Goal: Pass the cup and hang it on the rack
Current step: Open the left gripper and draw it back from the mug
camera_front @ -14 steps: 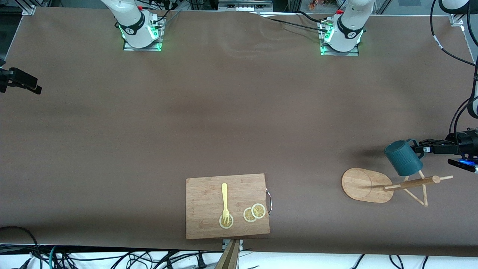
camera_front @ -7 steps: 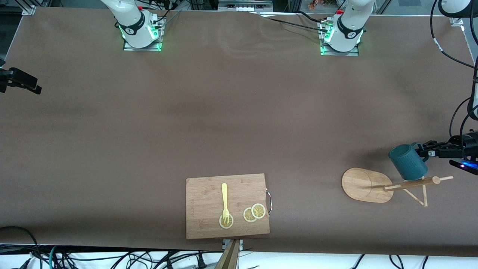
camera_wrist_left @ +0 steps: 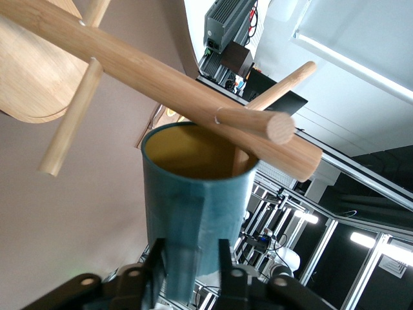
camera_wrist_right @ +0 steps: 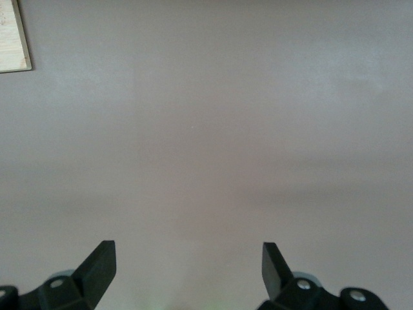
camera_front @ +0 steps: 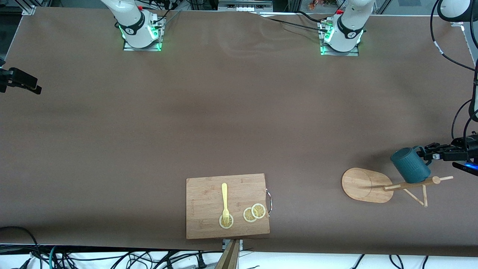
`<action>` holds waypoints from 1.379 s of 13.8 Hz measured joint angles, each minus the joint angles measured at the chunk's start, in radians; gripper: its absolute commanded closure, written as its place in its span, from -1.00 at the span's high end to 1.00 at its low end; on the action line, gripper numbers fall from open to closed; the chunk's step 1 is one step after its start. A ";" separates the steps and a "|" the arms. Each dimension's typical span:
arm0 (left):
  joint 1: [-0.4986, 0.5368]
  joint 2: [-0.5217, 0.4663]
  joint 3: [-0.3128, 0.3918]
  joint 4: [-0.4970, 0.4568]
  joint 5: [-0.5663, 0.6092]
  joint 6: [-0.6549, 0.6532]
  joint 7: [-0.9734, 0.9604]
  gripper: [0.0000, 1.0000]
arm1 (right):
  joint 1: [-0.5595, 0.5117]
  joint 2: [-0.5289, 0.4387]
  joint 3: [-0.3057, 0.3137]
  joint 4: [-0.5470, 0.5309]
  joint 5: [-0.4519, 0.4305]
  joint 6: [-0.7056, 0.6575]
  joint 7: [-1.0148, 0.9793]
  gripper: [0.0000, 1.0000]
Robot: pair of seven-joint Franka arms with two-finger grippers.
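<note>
The dark teal cup (camera_front: 410, 164) hangs tilted in my left gripper (camera_front: 429, 154), which is opening on its handle, over the table just beside the rack's top. The rack (camera_front: 368, 185) is light wood with an oval base, a post (camera_front: 410, 184) and thin pegs. In the left wrist view the cup (camera_wrist_left: 193, 200) shows its tan inside, my fingers (camera_wrist_left: 155, 261) stand open on either side of the handle, and the post (camera_wrist_left: 161, 71) and a peg end (camera_wrist_left: 271, 126) lie right at the cup's rim. My right gripper (camera_wrist_right: 187, 258) is open and empty over bare table and waits.
A rectangular wooden cutting board (camera_front: 209, 224) with a yellow fork (camera_front: 224, 200) and lemon slices (camera_front: 254, 213) lies near the front edge at mid table. Its corner shows in the right wrist view (camera_wrist_right: 13, 35). Cables run along the table's edge at the left arm's end.
My left gripper has carried the cup a little sideways, closer to the rack's post top. The right arm has not moved.
</note>
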 measured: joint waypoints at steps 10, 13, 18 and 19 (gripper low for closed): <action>-0.158 -0.201 -0.046 0.094 0.684 -0.047 0.006 1.00 | -0.001 0.000 0.000 0.000 0.001 0.000 0.000 1.00; -0.301 -0.286 -0.047 0.080 0.881 -0.047 0.002 1.00 | -0.002 0.000 0.000 0.000 0.001 0.000 0.000 1.00; -0.546 -0.407 -0.046 0.068 1.128 -0.052 -0.005 1.00 | -0.003 0.000 -0.001 0.000 0.001 0.000 0.000 1.00; -0.580 -0.430 -0.046 0.062 1.154 -0.061 -0.006 1.00 | -0.003 0.000 -0.001 0.000 0.001 0.000 0.000 1.00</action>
